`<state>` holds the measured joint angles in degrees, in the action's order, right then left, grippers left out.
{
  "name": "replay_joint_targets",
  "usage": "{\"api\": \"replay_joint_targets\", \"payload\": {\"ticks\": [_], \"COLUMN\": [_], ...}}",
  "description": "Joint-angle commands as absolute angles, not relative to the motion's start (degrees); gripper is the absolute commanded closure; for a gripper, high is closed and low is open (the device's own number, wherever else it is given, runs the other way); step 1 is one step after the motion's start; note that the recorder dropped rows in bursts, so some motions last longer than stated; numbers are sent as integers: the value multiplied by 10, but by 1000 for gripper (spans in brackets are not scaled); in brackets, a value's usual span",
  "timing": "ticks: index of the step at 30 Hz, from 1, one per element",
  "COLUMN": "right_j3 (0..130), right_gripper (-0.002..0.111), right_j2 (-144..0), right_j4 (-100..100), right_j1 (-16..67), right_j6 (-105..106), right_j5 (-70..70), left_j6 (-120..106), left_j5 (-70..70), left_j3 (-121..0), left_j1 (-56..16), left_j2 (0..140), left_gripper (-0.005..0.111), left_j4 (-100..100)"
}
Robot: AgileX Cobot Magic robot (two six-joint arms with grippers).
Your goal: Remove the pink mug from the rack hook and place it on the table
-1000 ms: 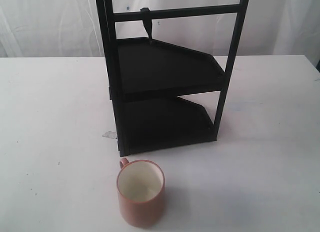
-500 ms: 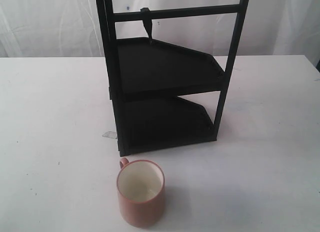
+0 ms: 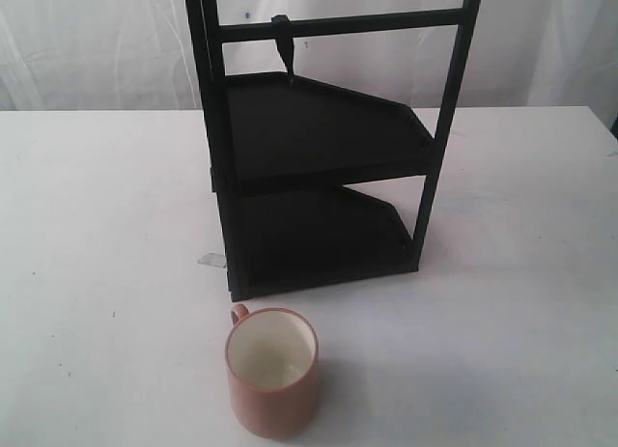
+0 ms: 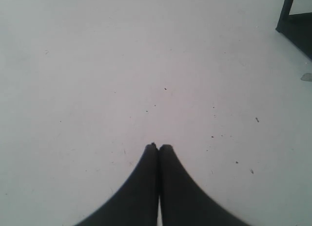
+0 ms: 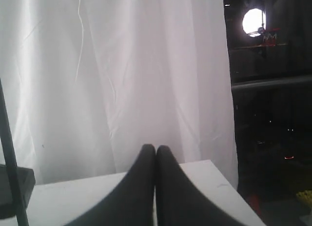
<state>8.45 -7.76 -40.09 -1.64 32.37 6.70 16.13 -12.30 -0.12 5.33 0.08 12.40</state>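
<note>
The pink mug is sitting upright on the table just beside the black rack; the left claw and right claw have their fingers together, empty

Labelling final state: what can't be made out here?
Exterior: rack top cut off by the upper edge; pink mug handle mostly hidden behind its body.
Left wrist: only a rack corner, cut by the frame; no mug.
Right wrist: rack sliver at the edge; no mug.
</note>
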Motion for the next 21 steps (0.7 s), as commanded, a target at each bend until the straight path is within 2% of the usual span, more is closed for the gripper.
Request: {"api": "replay_joint_targets", "payload": {"ticks": [1, 10, 14, 21], "right_j3": [11, 0, 0, 0], "right_gripper": [108, 108, 108, 108], "right_j2": [-19, 0, 0, 0], "right_j4": [-345, -287, -201, -13], "right_j1": [-19, -24, -24, -24], "right_j6": [323, 323, 292, 0], "right_j5": [70, -130, -145, -102], "left_j6": [165, 165, 165, 165], "left_j5": [-120, -119, -120, -120], "left_j3": [0, 0, 0, 0], "left_j1": [50, 50, 50, 50], "left_j2": [0, 0, 0, 0], "left_gripper": [107, 107, 107, 107], "left_j4": [124, 124, 124, 124]}}
